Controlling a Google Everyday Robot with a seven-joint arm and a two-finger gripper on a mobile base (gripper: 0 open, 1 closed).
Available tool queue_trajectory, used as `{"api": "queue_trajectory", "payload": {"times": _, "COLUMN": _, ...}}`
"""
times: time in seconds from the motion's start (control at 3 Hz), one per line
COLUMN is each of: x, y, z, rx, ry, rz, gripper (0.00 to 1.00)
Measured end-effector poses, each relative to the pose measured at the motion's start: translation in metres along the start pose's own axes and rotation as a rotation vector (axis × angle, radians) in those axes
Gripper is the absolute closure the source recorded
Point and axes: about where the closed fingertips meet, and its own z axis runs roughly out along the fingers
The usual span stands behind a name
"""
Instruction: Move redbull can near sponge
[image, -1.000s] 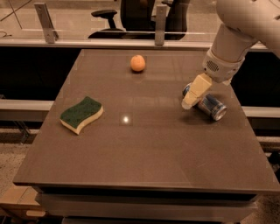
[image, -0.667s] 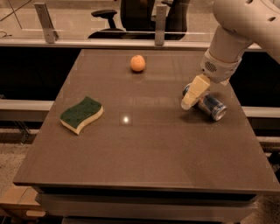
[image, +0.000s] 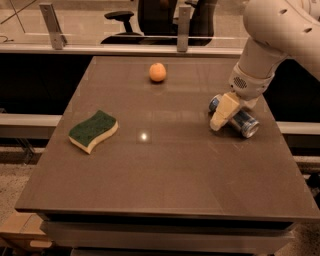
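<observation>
The redbull can (image: 246, 124) lies on its side on the right part of the brown table (image: 165, 170), blue and silver, its silver end facing front right. My gripper (image: 226, 117) is down at the can's middle, hanging from the white arm (image: 270, 45), and its cream tip covers part of the can from the front. The can rests on the table top. The sponge (image: 93, 130), green on top with a yellow body, lies flat on the left part of the table, far from the can.
A round orange fruit (image: 157, 72) sits at the back middle of the table. A railing with metal posts (image: 183, 22) and an office chair stand behind the table. The table's right edge is close to the can.
My gripper has sunk slightly lower at the can. The can, sponge and fruit have not moved.
</observation>
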Motion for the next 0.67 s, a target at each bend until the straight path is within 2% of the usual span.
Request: {"api": "queue_trajectory", "payload": {"times": 0.67, "x": 0.0038, "y": 0.0002, "z": 0.0019, "rx": -0.008, "ry": 0.006, "rz": 0.002, "gripper": 0.64}}
